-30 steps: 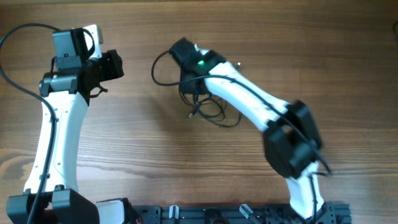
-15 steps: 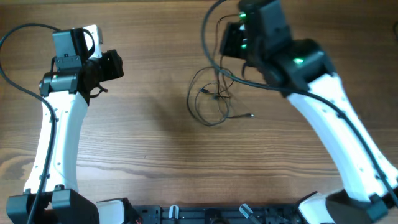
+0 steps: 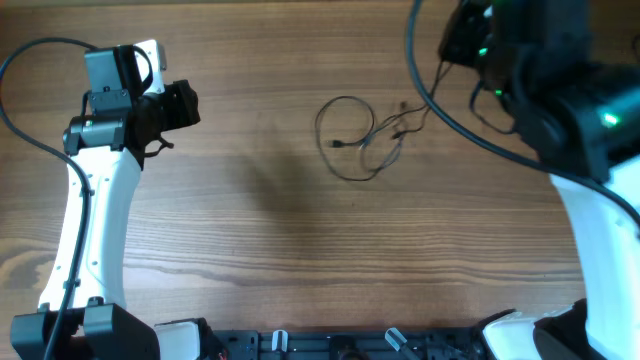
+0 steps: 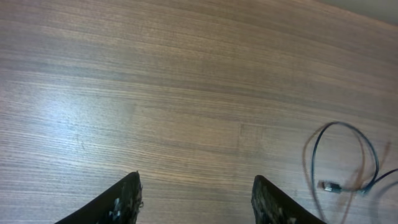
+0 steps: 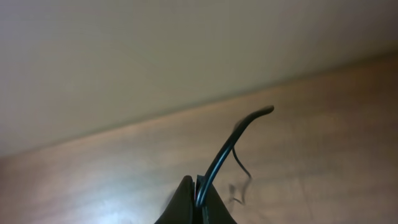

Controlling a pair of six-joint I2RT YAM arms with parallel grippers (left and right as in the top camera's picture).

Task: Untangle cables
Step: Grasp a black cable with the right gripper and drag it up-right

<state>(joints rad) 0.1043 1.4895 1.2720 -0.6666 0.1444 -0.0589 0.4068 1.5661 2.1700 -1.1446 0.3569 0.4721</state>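
A tangle of thin cables [image 3: 355,135] lies on the wooden table, right of centre, with a loop and a small connector. It also shows at the right edge of the left wrist view [image 4: 339,163]. My right gripper [image 5: 199,186] is shut on a black cable [image 5: 231,148] and is raised high at the far right [image 3: 462,38]. Thin strands run from the tangle up towards it. My left gripper [image 4: 197,186] is open and empty over bare wood, well left of the tangle [image 3: 178,105].
The wooden table [image 3: 250,220] spreads between the two arms. A black rail [image 3: 350,345] runs along the front edge. The left arm's own black lead [image 3: 20,60] loops at the far left.
My right arm has swung from left of centre to the far right and risen, holding the black cable. The tangle has shifted only a little. The left arm has not moved.
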